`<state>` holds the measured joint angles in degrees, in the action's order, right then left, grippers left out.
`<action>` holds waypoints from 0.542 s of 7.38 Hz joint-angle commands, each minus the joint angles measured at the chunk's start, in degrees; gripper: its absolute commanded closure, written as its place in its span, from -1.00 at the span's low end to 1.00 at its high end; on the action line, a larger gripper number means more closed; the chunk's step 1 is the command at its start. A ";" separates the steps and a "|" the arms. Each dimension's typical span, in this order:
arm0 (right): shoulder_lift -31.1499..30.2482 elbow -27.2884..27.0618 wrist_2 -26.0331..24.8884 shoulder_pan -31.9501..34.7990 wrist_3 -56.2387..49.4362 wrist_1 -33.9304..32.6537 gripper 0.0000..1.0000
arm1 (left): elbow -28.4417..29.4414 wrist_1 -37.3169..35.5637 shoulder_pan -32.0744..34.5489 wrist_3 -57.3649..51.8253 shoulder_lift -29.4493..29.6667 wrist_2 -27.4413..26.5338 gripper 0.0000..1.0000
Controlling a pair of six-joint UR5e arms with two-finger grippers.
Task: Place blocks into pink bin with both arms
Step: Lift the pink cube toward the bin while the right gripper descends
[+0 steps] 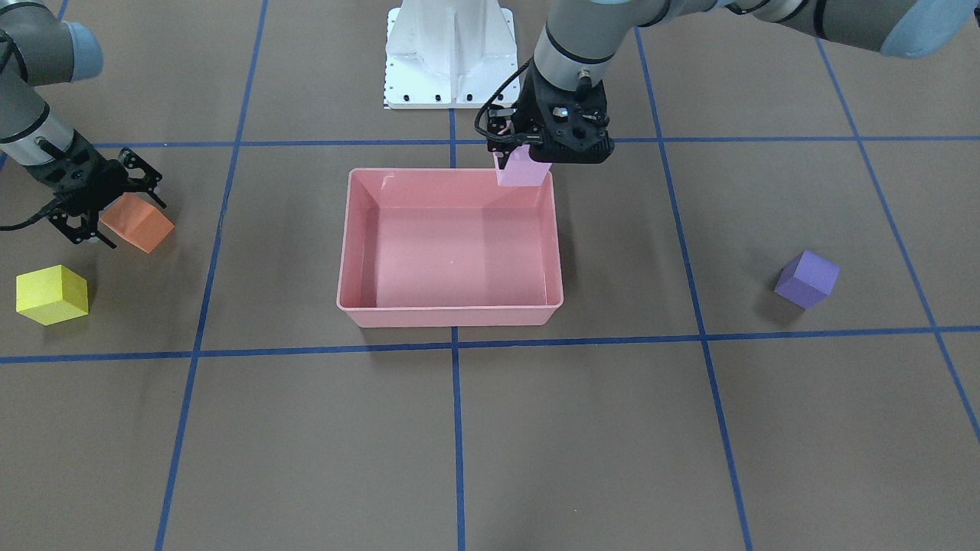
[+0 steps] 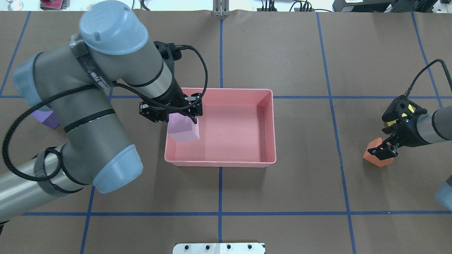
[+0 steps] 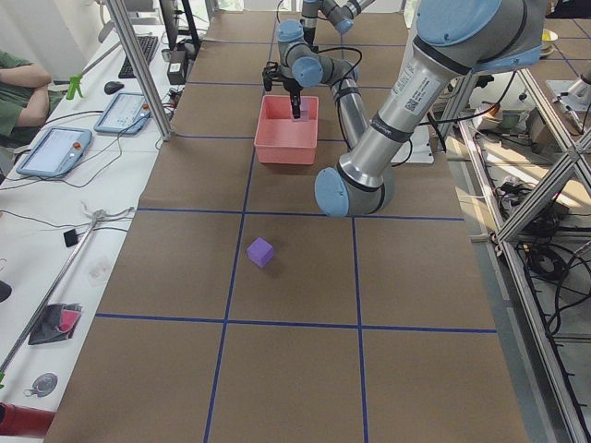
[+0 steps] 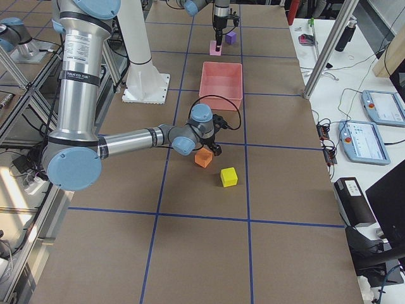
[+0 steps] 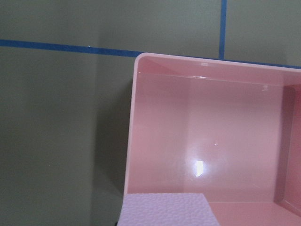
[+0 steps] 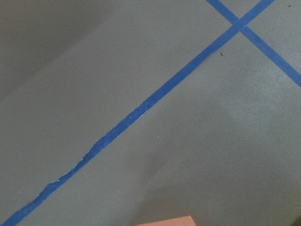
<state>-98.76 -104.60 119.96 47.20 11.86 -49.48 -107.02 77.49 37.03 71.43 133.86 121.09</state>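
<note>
My left gripper [image 2: 182, 120] is shut on the pale pink-lilac block [image 2: 183, 129] and holds it above the pink bin [image 2: 219, 163], over the corner nearest my left side; the block also shows in the front view [image 1: 523, 170]. The bin [image 1: 452, 315] has nothing in it. My right gripper [image 1: 135, 224] is low at the table, open, with its fingers on either side of the orange block [image 1: 142, 226]. The yellow block [image 1: 52, 295] lies just beyond it. The purple block [image 1: 805, 279] lies alone on my left side.
The white pedestal [image 1: 448, 53] stands at the table's robot side behind the bin. Blue tape lines mark the brown table cover. A seated person [image 3: 23, 88] and tablets are at a side bench beyond the table.
</note>
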 commanded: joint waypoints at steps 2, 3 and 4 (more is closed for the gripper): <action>-1.16 0.10 0.01 0.00 0.01 0.00 -0.97 | 11.46 6.76 -4.24 5.11 7.12 -3.75 1.00; -1.26 0.10 0.01 0.00 0.01 -0.44 -0.97 | 13.22 8.89 -4.68 6.69 7.21 -3.93 1.00; -1.17 0.01 0.01 -0.09 0.09 -1.40 -0.97 | 14.81 11.96 -4.78 8.97 7.21 -3.94 1.00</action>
<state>-99.90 -104.53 119.97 47.18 11.89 -49.99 -94.57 85.83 32.67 77.90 140.84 117.39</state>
